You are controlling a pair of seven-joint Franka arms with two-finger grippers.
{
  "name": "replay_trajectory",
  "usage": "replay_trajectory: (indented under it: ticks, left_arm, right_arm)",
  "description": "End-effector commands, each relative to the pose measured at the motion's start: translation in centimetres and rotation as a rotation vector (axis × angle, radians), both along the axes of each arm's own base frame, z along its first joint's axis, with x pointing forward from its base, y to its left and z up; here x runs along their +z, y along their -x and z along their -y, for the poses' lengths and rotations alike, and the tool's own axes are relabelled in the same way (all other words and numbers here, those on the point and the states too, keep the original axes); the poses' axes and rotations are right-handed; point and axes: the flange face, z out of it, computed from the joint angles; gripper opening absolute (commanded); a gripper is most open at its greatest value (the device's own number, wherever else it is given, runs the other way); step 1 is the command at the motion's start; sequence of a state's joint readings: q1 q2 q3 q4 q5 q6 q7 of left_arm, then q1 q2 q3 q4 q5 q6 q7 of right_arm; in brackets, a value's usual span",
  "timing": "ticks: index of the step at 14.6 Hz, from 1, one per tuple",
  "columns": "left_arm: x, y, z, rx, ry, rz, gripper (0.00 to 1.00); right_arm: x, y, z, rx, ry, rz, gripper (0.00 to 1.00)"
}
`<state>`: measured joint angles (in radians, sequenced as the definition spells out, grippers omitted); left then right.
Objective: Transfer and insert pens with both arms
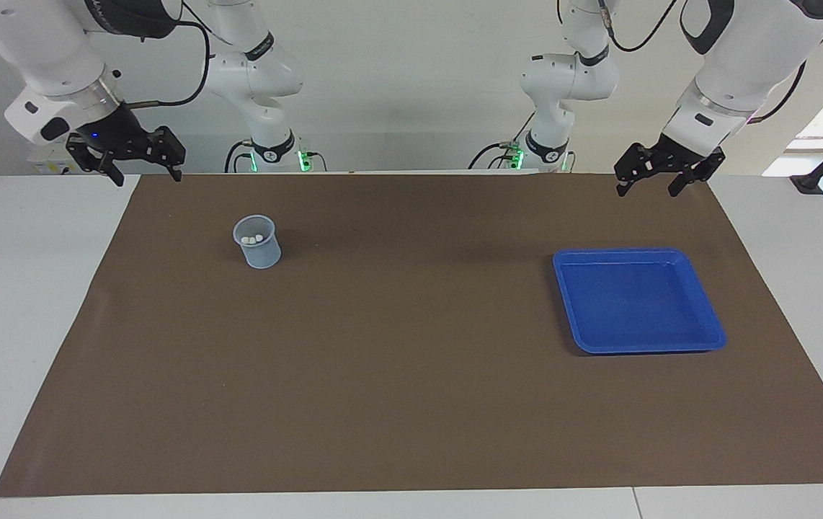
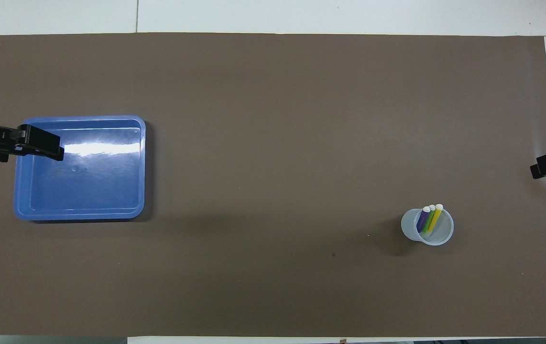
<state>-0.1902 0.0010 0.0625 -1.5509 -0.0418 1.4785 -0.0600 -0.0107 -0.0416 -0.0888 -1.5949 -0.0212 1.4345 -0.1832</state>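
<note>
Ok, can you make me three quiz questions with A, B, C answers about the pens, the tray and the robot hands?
1. Where are the pens?
A. In the cup
B. In the blue tray
C. Lying on the brown mat

2. How many pens are there?
A. One
B. Three
C. Five

3. What is the left gripper holding?
A. A yellow pen
B. The cup
C. Nothing

Answers:
1. A: they stand together in the cup, white caps up.
2. B: one purple, one green, one yellow.
3. C: its fingers are spread with nothing between them, raised by the mat's edge; the right gripper is open too.
</note>
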Motion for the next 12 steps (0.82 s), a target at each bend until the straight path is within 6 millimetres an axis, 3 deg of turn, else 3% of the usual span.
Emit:
replay_trajectory:
  ticks: [1,12]
  left_arm:
    - [0.1,0.1,-0.3,0.004,0.005,-0.005,1.00]
    - [0.2,0.3,-0.3,0.004,0.006,-0.007,1.00]
  right_arm:
    - [0.3,-0.2,0.2,-0.019,-0.018,0.020,1.00]
    - [0.7,-0.5,-1.0,0.000,-0.011,0.028,1.00]
